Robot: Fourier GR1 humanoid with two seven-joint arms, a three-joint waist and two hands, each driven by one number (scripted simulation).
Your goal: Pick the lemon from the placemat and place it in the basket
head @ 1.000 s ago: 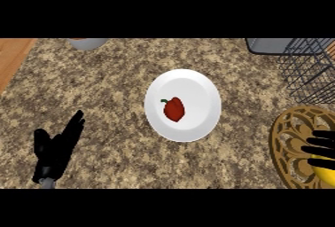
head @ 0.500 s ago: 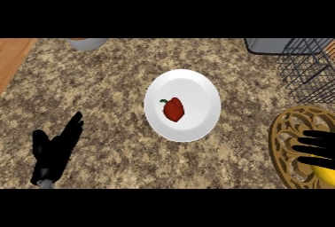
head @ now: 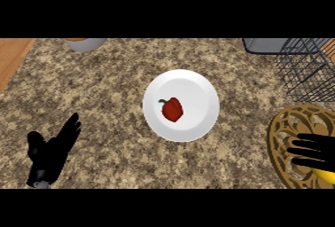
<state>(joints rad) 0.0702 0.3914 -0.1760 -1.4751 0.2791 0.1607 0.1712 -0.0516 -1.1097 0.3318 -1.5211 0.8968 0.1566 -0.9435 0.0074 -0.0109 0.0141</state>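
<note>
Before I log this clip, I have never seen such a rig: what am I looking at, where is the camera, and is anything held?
The camera sits at the robot's head, looking steeply down on a speckled counter. The two black shapes are its hands. The left hand rests open at the lower left, holding nothing. The right hand is spread over a yellow lemon on a gold patterned placemat; it has not closed on it. In the middle a white plate carries a red pepper. The wire basket stands at the upper right.
</note>
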